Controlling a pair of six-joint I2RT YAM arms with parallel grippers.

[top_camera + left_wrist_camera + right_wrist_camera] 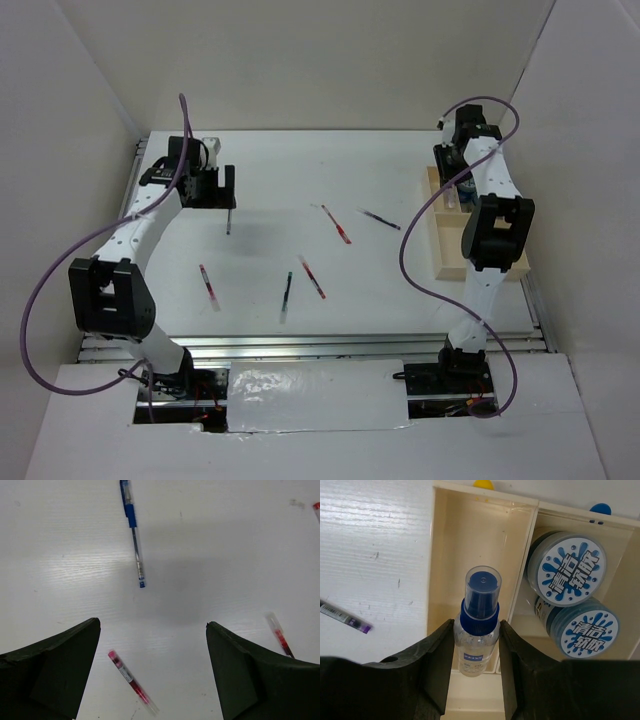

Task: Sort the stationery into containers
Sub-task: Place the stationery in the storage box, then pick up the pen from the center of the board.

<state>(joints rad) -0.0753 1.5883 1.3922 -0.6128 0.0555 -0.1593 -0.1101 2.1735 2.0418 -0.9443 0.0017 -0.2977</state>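
Mid-frame, the bottle (479, 630) is clamped by the right jaws at the left compartment of the tray (436, 555); it is judged light, rigid, slick, best taken mid-body; the left jaws are spread apart

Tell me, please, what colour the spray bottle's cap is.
The bottle's cap is dark blue; right wrist view shows it best.

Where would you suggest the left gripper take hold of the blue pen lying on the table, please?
Probably mid-barrel, beside its blue sleeve, coming straight down. The blue pen lies flat on the table with bare surface either side, and it runs roughly across the closing line of the open left gripper, so its fingers could straddle it.
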